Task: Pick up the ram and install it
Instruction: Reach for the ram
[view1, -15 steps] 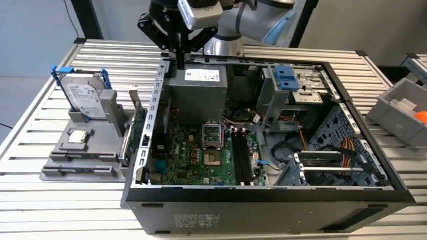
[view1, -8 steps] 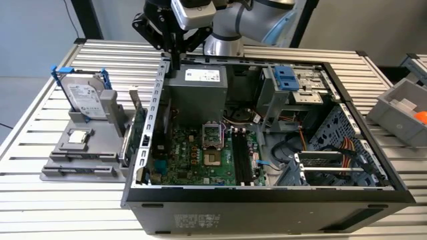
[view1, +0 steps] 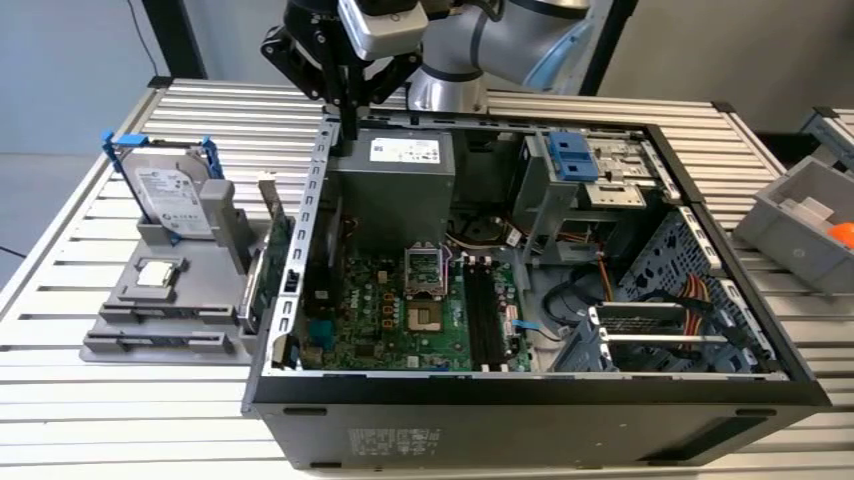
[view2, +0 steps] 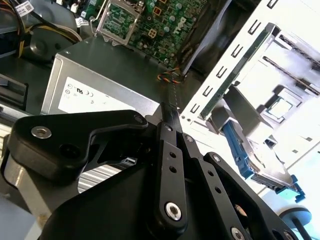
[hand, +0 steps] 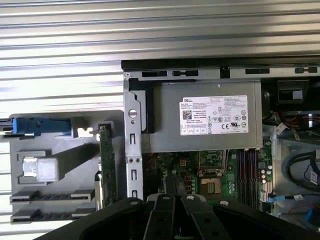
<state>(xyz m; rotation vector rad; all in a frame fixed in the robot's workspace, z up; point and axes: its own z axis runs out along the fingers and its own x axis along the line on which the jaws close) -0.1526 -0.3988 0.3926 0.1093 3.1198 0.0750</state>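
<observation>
Step in hand: approach; pick not yet made.

Ram (view1: 274, 265) stands on its long edge in the grey holder (view1: 160, 300) on the counter (view1: 120, 410). It is outside the case (view1: 534, 410), at the holder's front left on the exterior view, away from the case wall. In the first wrist view the ram (hand: 106, 165) reads as a thin dark strip at the holder's lower left. In the second wrist view the ram (view2: 231, 80) shows behind the slotted wall.

Gripper (view1: 350, 130) hangs over the rear corner of the case by the power supply (view1: 394, 190), fingers pointing down. It is clenched on nothing (tips look pressed together in both wrist views) and is apart from the ram.

Slots (view1: 483, 310) on the board look unfilled.

Judgement: a grasp calls for parted fingers set across the ram's thin faces, then a straight descent onto its top edge. Room is open (clear of case wall and holder post), but a small sideways error could tilt the ram.
</observation>
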